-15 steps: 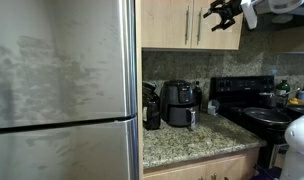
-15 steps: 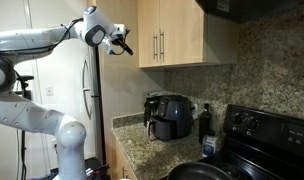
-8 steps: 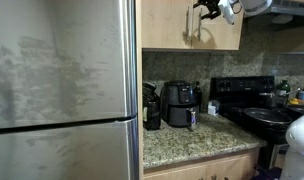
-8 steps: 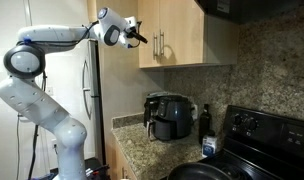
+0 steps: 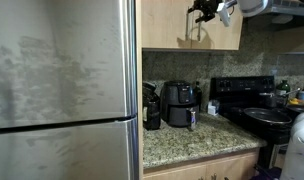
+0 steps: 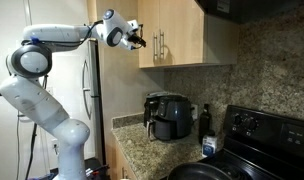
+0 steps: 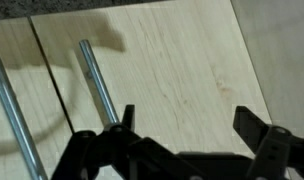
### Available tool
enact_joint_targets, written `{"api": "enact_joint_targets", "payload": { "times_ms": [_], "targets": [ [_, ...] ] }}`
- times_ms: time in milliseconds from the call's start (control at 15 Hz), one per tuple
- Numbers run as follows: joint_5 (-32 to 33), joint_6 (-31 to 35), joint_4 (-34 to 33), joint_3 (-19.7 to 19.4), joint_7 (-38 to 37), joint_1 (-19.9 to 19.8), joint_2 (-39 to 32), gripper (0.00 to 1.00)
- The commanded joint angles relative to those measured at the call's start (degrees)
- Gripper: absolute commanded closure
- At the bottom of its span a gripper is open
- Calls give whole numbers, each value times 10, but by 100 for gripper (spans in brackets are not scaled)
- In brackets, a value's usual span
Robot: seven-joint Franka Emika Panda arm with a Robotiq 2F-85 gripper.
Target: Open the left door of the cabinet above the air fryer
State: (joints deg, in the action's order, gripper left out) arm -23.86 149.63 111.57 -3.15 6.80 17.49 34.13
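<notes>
The cabinet [image 5: 222,35] is light tan wood with two flat doors. The left door [image 5: 162,25] is shut; it also shows in an exterior view [image 6: 148,56]. Two slim silver handles [image 6: 159,45] meet at the middle. The black air fryer [image 5: 180,103] sits on the counter below, seen in both exterior views [image 6: 172,115]. My gripper [image 5: 202,9] is up at the cabinet front near the handles [image 6: 138,38]. In the wrist view it [image 7: 187,125] is open and empty, one handle [image 7: 97,85] just beside its left finger. I cannot tell which door that handle is on.
A large steel fridge [image 5: 62,90] stands left of the cabinet. A narrower black appliance [image 5: 151,108] stands beside the air fryer on the granite counter [image 5: 192,135]. A black stove [image 5: 247,100] with pans lies to the right, a range hood [image 6: 217,6] above.
My gripper has moved toward the middle of the cabinet front and now sits at the handles. Most of the move came in the first half second. The doors have not moved.
</notes>
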Motion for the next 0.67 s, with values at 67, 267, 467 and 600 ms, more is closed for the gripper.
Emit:
{"api": "enact_joint_targets", "payload": {
  "times_ms": [67, 267, 467, 600],
  "targets": [
    [10, -10, -5, -13, 55, 12, -27, 0],
    [17, -9, -18, -17, 86, 10, -61, 0],
    [37, 1, -29, -18, 82, -10, -87, 0],
    [21, 19, -42, -31, 90, -8, -112, 0]
  ]
}}
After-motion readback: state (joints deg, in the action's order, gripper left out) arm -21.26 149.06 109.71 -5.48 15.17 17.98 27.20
